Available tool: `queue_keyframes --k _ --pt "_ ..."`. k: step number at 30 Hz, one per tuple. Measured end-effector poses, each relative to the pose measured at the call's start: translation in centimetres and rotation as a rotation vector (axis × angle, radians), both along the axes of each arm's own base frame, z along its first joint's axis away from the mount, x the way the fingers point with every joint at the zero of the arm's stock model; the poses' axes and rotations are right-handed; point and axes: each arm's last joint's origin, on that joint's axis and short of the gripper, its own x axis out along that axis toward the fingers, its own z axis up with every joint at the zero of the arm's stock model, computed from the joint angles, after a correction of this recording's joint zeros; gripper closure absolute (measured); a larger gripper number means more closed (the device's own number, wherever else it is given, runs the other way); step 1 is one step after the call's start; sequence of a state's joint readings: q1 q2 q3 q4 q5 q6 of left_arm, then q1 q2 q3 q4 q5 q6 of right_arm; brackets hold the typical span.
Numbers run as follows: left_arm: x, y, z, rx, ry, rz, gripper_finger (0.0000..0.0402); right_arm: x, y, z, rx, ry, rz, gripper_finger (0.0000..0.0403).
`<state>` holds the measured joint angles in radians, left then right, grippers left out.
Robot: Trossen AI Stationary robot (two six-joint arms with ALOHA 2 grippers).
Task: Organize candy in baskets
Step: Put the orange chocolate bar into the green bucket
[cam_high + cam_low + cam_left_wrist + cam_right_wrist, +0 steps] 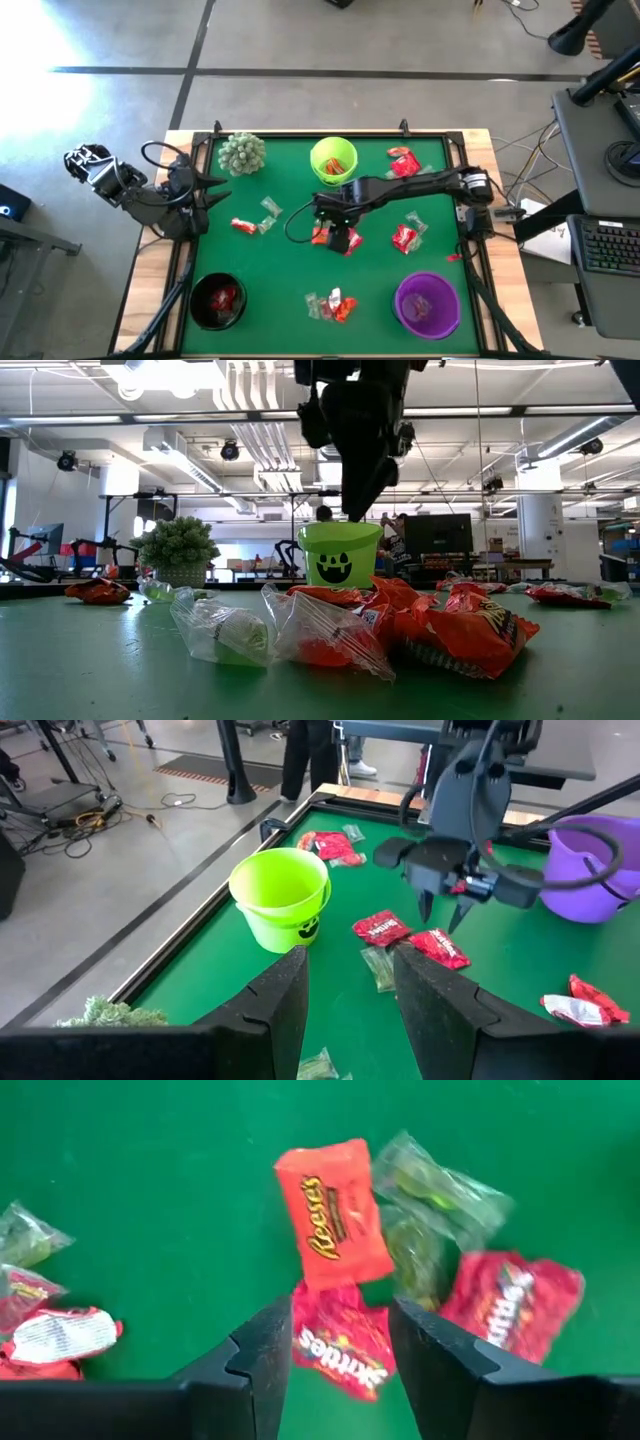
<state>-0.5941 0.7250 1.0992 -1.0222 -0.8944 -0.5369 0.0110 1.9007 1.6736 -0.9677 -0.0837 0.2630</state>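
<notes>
Right gripper (pixel 335 1355), jaws apart and empty, hangs over a red sweet (pixel 342 1338) mid-surface (left gripper (pixel 348 990), jaws apart, waits at the edge).

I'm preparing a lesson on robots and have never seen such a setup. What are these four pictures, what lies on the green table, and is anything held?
Two robot arms work at a table. One picture looks down from above, one looks level across the table, and two come from wrist cameras. Wrapped candy lies scattered among green, black and purple baskets. The right gripper hangs open over a red packet, holding nothing. The left gripper waits open at the table's edge.
</notes>
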Motion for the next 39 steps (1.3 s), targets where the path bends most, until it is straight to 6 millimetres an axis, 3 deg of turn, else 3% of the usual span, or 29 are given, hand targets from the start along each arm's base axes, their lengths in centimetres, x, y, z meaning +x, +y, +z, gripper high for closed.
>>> queue_keyframes --k 17,30,34,39 --pt "0.0 0.0 -0.1 -0.008 0.012 -0.018 0.0270 3.9 0.2 -5.5 -0.049 0.045 0.158 0.0246" --pt "-0.1 0.0 -0.1 -0.006 0.016 -0.019 0.0270 4.7 0.1 -8.1 -0.080 0.081 0.112 0.0248" --pt "-0.1 0.0 -0.1 -0.005 0.017 -0.019 0.0270 4.7 0.1 -8.3 -0.027 0.087 0.082 0.0274" --pt "-0.1 0.0 -0.1 -0.005 0.017 -0.019 0.0270 4.7 0.2 -8.3 0.018 0.094 0.031 0.0350"
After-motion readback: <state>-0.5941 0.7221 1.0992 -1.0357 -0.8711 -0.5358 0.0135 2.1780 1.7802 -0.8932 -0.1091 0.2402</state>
